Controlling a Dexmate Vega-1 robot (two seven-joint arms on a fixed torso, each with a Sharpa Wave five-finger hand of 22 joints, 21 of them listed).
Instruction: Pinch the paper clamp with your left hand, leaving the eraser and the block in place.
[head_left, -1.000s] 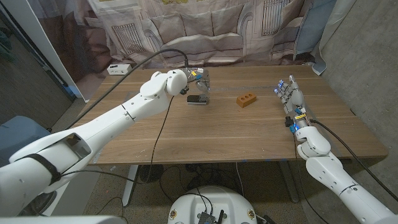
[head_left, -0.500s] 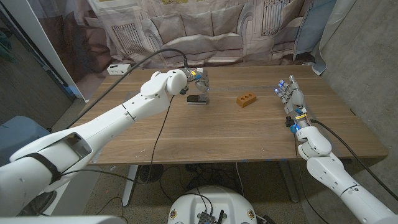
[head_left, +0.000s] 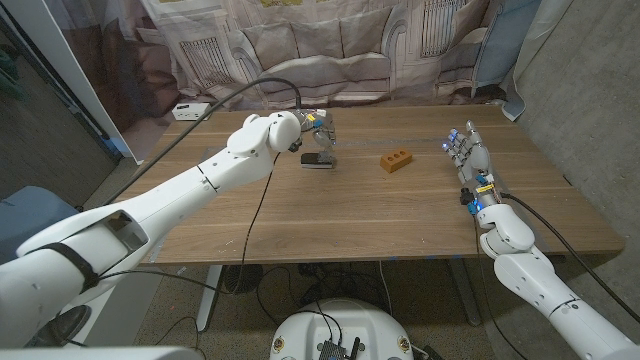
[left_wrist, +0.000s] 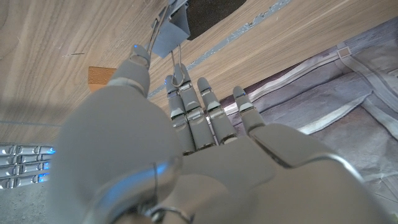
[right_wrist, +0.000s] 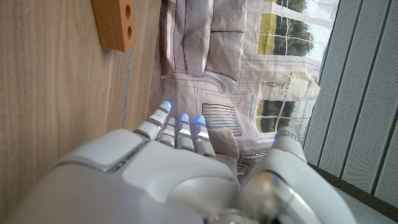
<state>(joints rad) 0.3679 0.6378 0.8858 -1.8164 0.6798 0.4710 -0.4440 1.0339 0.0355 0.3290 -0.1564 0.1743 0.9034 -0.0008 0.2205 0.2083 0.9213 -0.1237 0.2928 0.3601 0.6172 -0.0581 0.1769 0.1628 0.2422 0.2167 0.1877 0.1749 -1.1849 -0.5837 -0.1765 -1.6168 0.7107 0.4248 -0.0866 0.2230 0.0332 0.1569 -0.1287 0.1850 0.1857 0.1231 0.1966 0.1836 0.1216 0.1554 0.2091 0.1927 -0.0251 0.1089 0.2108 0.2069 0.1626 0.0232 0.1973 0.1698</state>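
The paper clamp (head_left: 318, 160), black with silver wire handles, sits on the far middle of the wooden table (head_left: 330, 215). My left hand (head_left: 320, 127) hangs just above it with its fingers nearly level. In the left wrist view a wire handle of the clamp (left_wrist: 176, 55) stands between thumb and fingers, and the clamp's black body lies beyond. The orange block (head_left: 397, 160) with three holes lies to the right of the clamp, apart from it; it also appears as the block (left_wrist: 99, 76) and the block (right_wrist: 115, 22). My right hand (head_left: 468, 157) stands upright at the table's right side, fingers apart and holding nothing.
A small white box (head_left: 190, 110) lies at the table's far left corner. A black cable (head_left: 262, 190) runs from my left arm down over the table's front edge. A printed cloth backdrop (head_left: 330, 50) hangs close behind the table.
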